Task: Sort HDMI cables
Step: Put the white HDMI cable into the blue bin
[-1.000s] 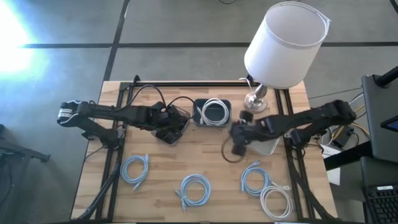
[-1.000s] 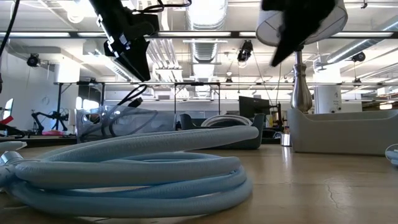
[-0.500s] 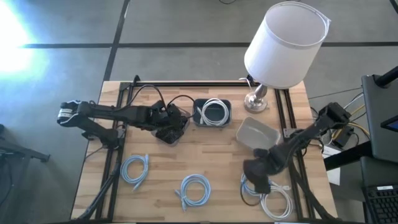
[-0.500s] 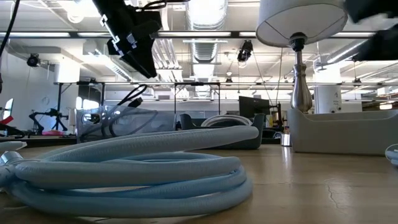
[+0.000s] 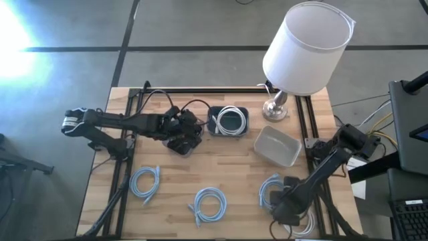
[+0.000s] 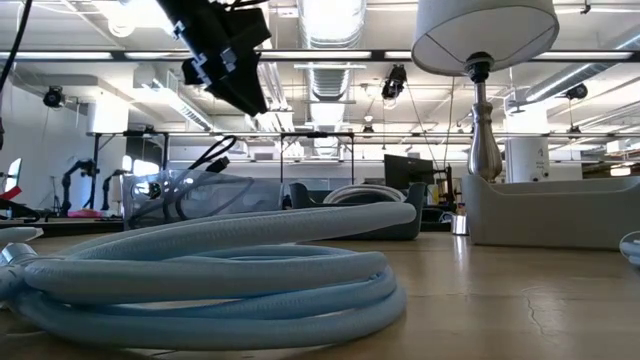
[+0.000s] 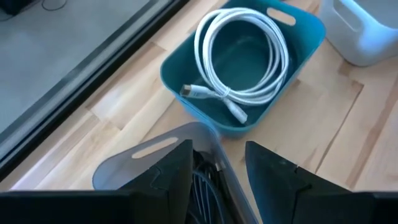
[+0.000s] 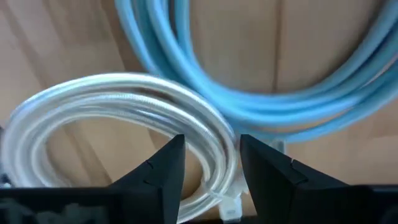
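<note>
Right tool [image 8: 208,171]: fingers parted, astride white cable coil [image 8: 118,118] beside light-blue coil [image 8: 261,93], nothing held. Left tool [image 7: 214,177]: fingers apart, empty, above clear bin [image 7: 155,155].

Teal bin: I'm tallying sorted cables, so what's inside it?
The teal bin holds one white cable coil, connectors resting inside. Nothing else shows; the floor directly under the coil is covered.
</note>
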`<state>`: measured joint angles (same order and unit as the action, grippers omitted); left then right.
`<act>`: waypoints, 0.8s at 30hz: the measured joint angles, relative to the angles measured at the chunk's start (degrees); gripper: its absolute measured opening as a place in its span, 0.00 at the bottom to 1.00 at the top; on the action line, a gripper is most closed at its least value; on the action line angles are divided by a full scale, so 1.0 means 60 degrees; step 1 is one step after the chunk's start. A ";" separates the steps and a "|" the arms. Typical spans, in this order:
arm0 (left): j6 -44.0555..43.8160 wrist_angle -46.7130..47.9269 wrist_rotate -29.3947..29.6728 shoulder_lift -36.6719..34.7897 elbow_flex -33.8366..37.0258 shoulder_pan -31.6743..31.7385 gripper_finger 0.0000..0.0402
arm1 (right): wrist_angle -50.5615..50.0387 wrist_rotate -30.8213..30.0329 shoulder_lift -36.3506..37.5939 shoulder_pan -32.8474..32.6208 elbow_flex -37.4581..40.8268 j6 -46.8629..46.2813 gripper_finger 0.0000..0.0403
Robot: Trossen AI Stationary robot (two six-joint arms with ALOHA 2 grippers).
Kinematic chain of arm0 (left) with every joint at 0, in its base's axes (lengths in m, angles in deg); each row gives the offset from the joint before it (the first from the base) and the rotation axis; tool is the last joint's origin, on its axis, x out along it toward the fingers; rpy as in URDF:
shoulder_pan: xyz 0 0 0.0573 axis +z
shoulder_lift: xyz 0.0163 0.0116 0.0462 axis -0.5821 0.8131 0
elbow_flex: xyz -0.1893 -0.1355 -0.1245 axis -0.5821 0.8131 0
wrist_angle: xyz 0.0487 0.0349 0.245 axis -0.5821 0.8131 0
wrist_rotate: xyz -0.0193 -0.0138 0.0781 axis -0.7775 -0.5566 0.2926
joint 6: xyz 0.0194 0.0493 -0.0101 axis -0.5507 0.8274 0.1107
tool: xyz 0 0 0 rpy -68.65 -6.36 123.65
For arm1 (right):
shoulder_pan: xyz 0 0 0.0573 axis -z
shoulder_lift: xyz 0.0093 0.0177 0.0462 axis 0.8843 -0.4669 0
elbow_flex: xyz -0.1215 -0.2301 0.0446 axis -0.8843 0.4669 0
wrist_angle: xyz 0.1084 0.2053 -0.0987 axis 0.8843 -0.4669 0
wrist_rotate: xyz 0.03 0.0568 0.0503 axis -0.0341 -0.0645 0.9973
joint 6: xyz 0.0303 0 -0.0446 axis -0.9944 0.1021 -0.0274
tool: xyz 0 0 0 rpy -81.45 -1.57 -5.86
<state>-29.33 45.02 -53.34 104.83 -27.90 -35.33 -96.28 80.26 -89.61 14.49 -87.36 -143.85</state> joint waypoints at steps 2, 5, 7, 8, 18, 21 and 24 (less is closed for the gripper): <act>0.0003 -0.0091 0.0028 0.0000 0.0000 0.0007 0.38 | -0.0005 0.0403 -0.0177 -0.0111 0.0000 -0.0229 0.36; 0.0005 -0.0116 0.0032 0.0000 0.0000 0.0011 0.38 | 0.0031 0.0582 -0.0331 -0.0305 0.0000 -0.0485 0.36; 0.0007 -0.0117 0.0036 0.0002 0.0000 0.0011 0.38 | 0.0030 0.0612 -0.0403 -0.0442 -0.0003 -0.0505 0.36; 0.0007 -0.0120 0.0075 0.0001 0.0000 0.0011 0.38 | 0.0035 0.0642 -0.0443 -0.0483 -0.0004 -0.0506 0.36; 0.0639 -0.0421 0.0665 0.0004 0.0000 0.0059 0.38 | 0.0186 0.0742 -0.0759 -0.0562 0.0173 -0.0286 0.25; 0.0941 -0.0639 0.0669 0.0004 0.0000 0.0069 0.38 | 0.0225 0.0650 -0.0765 -0.0562 0.0220 -0.0173 0.17; 0.1205 -0.0772 0.0681 0.0004 0.0000 0.0080 0.38 | 0.0227 0.0505 -0.0767 -0.0569 0.0226 -0.0166 0.08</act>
<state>-22.10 40.39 -49.26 104.85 -27.90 -34.85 -94.91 83.29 -94.21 11.08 -86.01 -144.85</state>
